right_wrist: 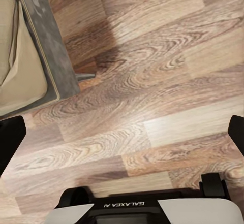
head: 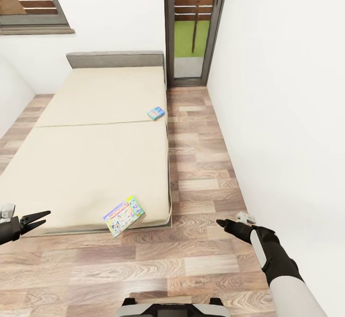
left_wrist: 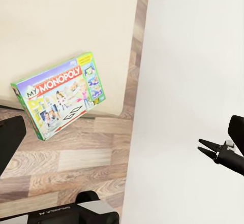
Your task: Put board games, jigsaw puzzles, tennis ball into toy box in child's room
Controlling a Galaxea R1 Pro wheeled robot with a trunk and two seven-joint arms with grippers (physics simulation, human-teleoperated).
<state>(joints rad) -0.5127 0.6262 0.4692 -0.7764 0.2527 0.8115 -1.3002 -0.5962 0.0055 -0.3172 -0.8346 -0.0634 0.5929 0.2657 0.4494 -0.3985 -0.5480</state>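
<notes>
The robot base (head: 172, 306) shows at the near edge of the head view, standing on the wood-plank floor (head: 201, 264). The left pincer (head: 37, 219) is held out at the left, over the near left corner of the bed; its two dark fingers are parted at the tips and hold nothing. The right pincer (head: 224, 224) is held out at the right, above bare floor between the bed and the white wall (head: 287, 116); from the head view I cannot tell whether it is open or closed, but the right wrist view shows its fingers (right_wrist: 10, 142) standing wide apart at the frame edges, empty.

The bed (head: 96, 164) lies ahead, with a cream mattress and a grey padded frame. A yellow-green-pink board game (head: 123, 215) lies flat on the near right corner of the mattress, close to the edge and turned at an angle. The left wrist view shows its cover, marked "MY MONOPOLY".

A blue board game (head: 155, 113) lies flat farther up the mattress, at its right edge. Beyond it stand the grey headboard (head: 115, 59) and a dark-framed glass door (head: 194, 27).
</notes>
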